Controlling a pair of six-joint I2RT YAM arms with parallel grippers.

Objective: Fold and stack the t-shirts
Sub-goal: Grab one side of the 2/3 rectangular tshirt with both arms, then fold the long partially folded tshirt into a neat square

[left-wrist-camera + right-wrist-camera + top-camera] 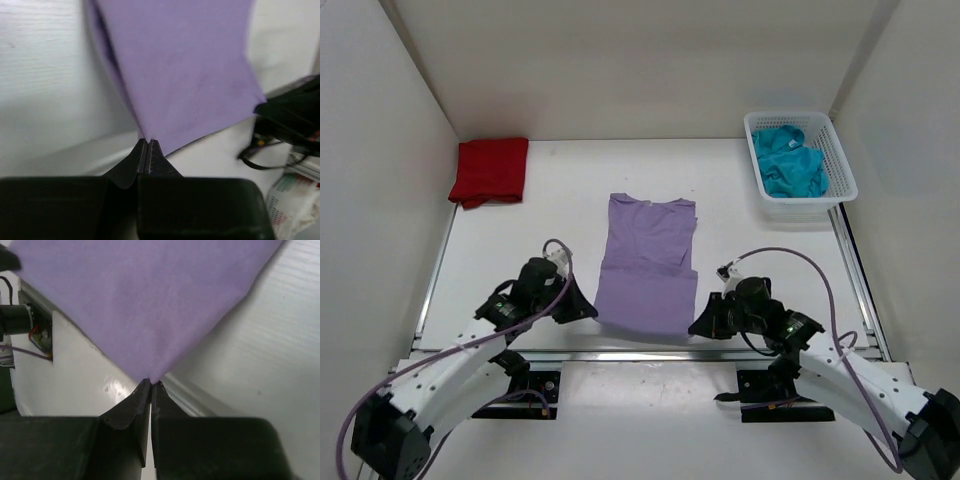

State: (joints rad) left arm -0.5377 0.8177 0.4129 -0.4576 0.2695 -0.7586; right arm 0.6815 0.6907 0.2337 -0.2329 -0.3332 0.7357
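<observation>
A pale lavender t-shirt [648, 265] lies lengthwise in the middle of the table, sleeves folded in, hem toward me. My left gripper [592, 314] is shut on its near left hem corner, the cloth [185, 75] running away from the closed tips [148, 141]. My right gripper [698, 326] is shut on the near right hem corner, the purple cloth [150, 305] pinched at the tips [152, 383]. A deep red t-shirt [490, 170] lies folded at the back left. A teal t-shirt [790, 160] sits crumpled in the basket.
A white plastic mesh basket [844, 170] stands at the back right, close to the right wall. White walls close in the table on the left, back and right. A metal rail [620, 352] runs along the near edge by the arm bases.
</observation>
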